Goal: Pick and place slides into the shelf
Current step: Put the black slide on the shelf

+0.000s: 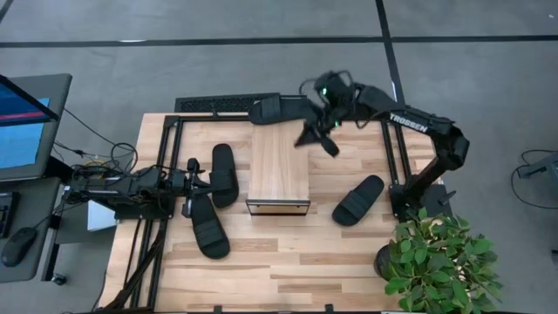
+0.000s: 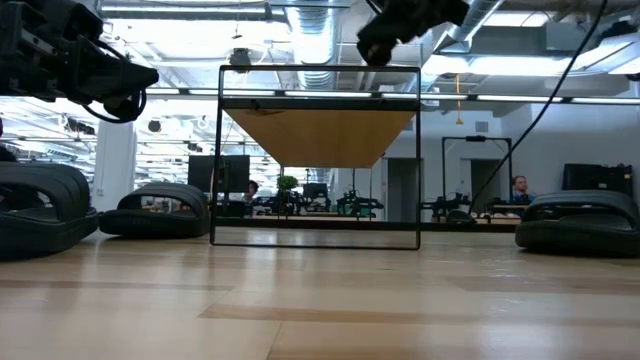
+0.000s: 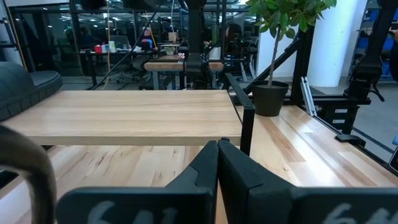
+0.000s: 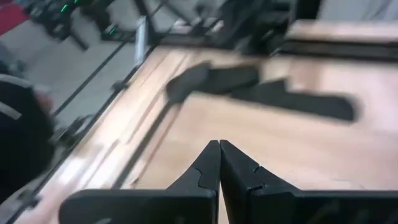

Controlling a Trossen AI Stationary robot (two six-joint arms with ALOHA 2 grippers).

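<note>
Left gripper: fingers pressed together, empty, raised over the counter beside the shelf's left side.
Right gripper: fingers pressed together, empty, raised above the far right part of the shelf.
Slides near left gripper: slide A lies just beyond the fingertips, between the gripper and the shelf; slide B lies just to the gripper's near side.
Slides near right gripper: slide C sits on top of the shelf's far end, just left of the gripper; slide D lies well nearer, on the counter right of the shelf.
Shelf state: nothing under its top as seen in the low view.
Handling, judged: the slides look light, soft and bendy, with a matte surface that should not slip; a sole held by its end may droop.
Where to grip, judged: across the ribbed strap, or pinching the sole edge at mid-length, so it hangs level.
Risk, judged: the slide looks about as long as the shelf is wide, so it could catch the frame going in.
</note>
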